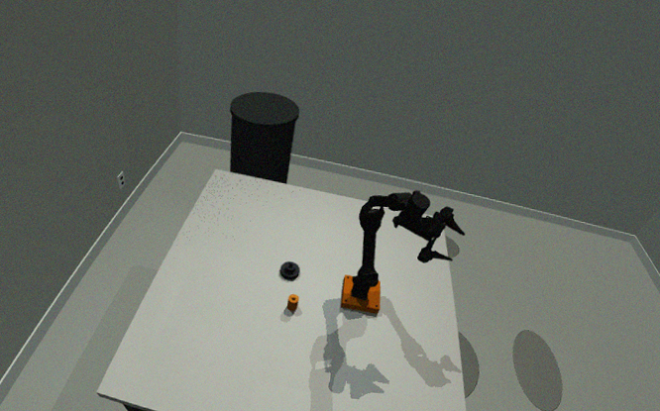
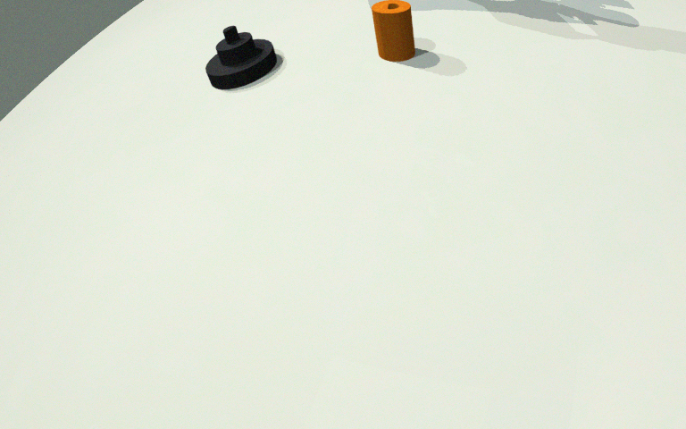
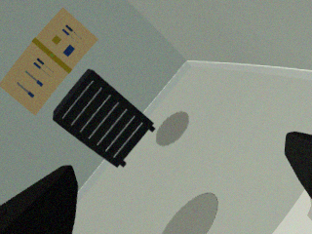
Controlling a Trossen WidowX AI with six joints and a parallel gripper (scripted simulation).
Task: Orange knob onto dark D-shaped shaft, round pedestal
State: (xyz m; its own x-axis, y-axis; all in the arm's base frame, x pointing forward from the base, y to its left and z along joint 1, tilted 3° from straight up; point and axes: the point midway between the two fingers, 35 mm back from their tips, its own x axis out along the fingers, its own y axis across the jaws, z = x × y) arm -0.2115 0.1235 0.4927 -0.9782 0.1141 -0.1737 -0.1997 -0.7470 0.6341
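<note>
The orange knob (image 1: 292, 302) (image 2: 396, 36) stands upright on the white table (image 1: 216, 344) (image 2: 313, 242), with its hole facing up. The round dark pedestal (image 1: 283, 272) (image 2: 233, 78) sits a short way from it, apart from the knob. Its thin dark shaft (image 2: 230, 34) points up from a smaller raised step, with nothing on it; its flat side cannot be made out. My gripper (image 1: 456, 247) (image 3: 185, 161) is open and empty, raised high on the far side of the arm's base from the knob and pedestal. Neither of these shows in the wrist view.
The arm's orange base (image 1: 360, 305) stands on the table to the right of the knob in the top view. A tall black cylinder (image 1: 261, 145) stands behind the table's back edge. The wrist view shows a black slatted object (image 3: 102, 117) and a tan tool board (image 3: 49, 60).
</note>
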